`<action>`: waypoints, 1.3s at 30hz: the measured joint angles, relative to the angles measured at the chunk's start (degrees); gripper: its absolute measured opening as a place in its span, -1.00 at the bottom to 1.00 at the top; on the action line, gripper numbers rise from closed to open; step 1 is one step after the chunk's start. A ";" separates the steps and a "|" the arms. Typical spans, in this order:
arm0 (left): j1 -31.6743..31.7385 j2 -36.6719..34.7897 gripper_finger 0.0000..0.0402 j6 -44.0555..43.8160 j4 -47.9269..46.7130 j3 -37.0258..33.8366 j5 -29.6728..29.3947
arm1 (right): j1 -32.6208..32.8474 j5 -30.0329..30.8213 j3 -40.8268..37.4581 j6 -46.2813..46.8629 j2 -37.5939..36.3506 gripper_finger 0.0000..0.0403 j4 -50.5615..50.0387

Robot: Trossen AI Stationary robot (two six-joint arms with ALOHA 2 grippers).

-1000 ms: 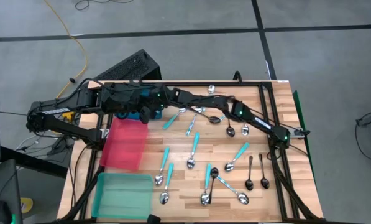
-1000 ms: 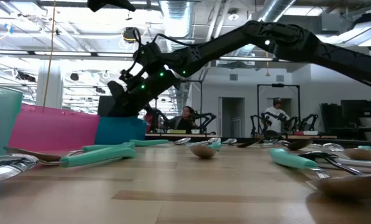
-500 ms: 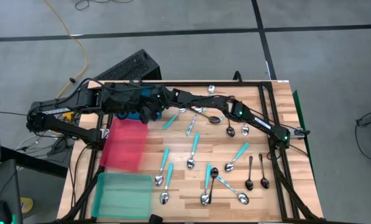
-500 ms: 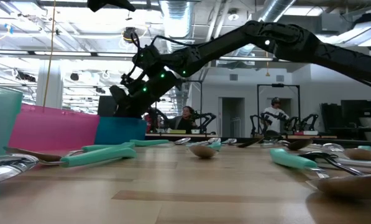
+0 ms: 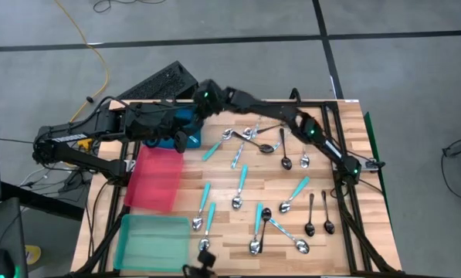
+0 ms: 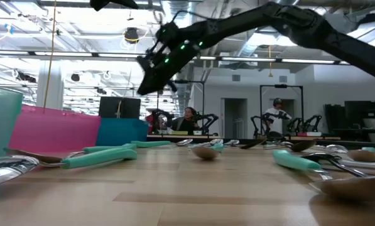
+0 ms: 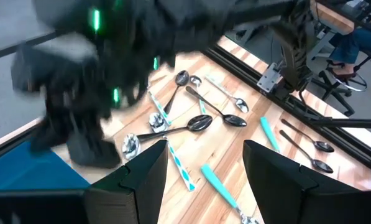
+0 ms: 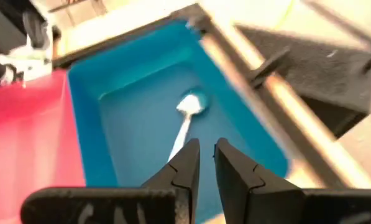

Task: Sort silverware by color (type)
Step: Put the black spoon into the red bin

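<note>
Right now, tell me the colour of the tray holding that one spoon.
Blue. The tray with the silver spoon in it shows best in the right wrist view.

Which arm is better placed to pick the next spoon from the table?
Probably the left: its fingers stand open, facing the loose spoons. The right gripper is above the blue tray, where a spoon lies, fingers nearly closed.

2 dark jointed arms (image 5: 253,104) w/ green LEDs, black fingers (image 8: 232,171)
</note>
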 joint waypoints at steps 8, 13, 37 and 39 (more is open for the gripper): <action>0.00 0.00 -0.03 -0.11 0.04 0.00 -1.50 | -6.37 1.53 -0.08 -8.58 -9.15 -0.63 -18.92; -0.01 -0.02 -0.03 -0.13 0.08 0.00 -1.53 | -8.88 0.90 -0.07 -16.58 -13.56 -0.63 -33.60; 0.01 0.02 -0.03 -2.40 -0.01 0.02 -4.63 | -2.35 4.59 -22.90 -17.83 -14.85 -0.61 -41.63; 0.01 0.02 -0.03 -2.40 -0.01 0.02 -4.63 | -2.02 4.53 -25.92 -16.18 -14.85 -0.57 -41.79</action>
